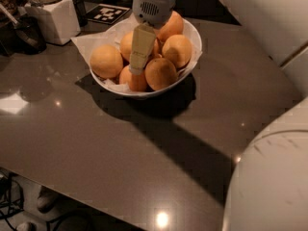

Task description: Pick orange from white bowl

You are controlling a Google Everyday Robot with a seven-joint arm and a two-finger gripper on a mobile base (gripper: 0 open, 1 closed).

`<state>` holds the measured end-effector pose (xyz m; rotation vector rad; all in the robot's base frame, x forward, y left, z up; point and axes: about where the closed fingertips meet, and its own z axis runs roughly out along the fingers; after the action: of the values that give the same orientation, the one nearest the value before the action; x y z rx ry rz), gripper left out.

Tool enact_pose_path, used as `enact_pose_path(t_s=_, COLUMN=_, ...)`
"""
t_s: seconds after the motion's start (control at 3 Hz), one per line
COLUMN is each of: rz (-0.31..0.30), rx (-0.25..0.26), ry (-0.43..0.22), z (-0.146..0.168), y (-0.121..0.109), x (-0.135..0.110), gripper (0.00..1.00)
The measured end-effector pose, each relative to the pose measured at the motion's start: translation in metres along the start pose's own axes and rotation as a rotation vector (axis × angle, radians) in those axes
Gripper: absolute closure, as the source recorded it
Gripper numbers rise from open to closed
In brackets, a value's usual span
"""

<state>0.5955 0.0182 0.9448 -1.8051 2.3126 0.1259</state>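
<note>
The white bowl (pixel 190 35), lined with crinkled white paper, stands at the back of the grey table and holds several oranges. The biggest-looking orange (pixel 107 60) lies at the bowl's left side. My gripper (pixel 137 70) hangs straight down from above over the middle of the bowl. Its cream tip reaches in among the oranges, between a front orange (pixel 134 79) and the one at front right (pixel 160 73). It hides part of the orange behind it (pixel 128 44). No orange is lifted.
A white square canister (pixel 54 17) and a dark object (pixel 24 32) stand at the back left. A black-and-white tag card (pixel 110 13) lies behind the bowl. My white arm (pixel 269 177) fills the right side. The table's front edge (pixel 96 203) runs along the bottom left.
</note>
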Motion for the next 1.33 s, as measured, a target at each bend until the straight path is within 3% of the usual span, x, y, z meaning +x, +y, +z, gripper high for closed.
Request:
enact_pose_path(t_s=0.67, rz=-0.023, rx=0.024, ry=-0.005, z=-0.011, y=-0.009, x=-0.006, gripper=0.19)
enact_pose_path(t_s=1.33, rz=-0.055, rx=0.064, ry=-0.008, z=-0.022, y=-0.024, x=-0.019, gripper=0.00)
